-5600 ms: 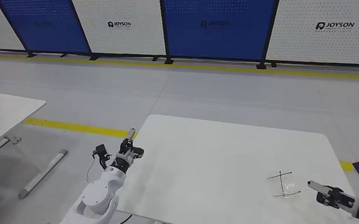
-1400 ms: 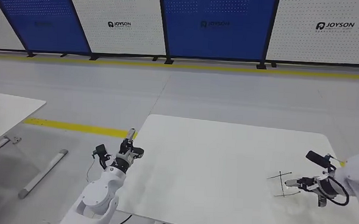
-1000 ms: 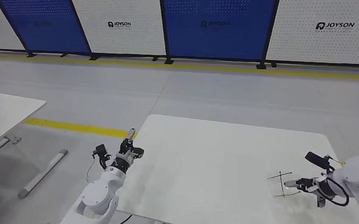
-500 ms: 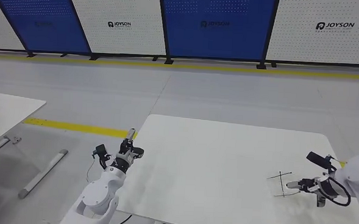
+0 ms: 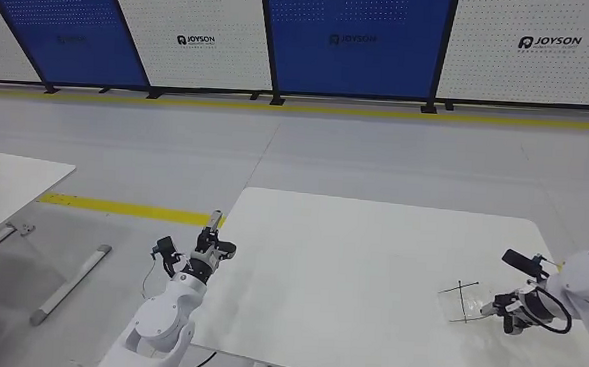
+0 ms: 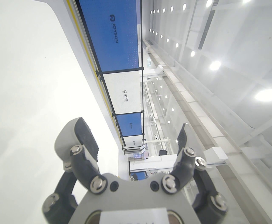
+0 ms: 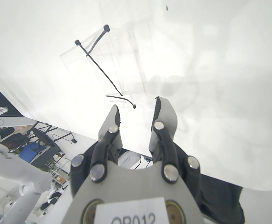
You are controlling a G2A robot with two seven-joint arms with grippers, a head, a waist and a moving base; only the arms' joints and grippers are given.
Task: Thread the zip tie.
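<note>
Now my right gripper is partly closed, still closing, and empty, drawn back slightly from the zip ties since 0.5 s ago. 2 ties cross on a clear plate, plain from the wrist, faint from above; 1 curls just before my fingertips, near the right edge of the table. Bare tabletop stretches leftward. My left gripper, open, sits beside the left edge.
</note>
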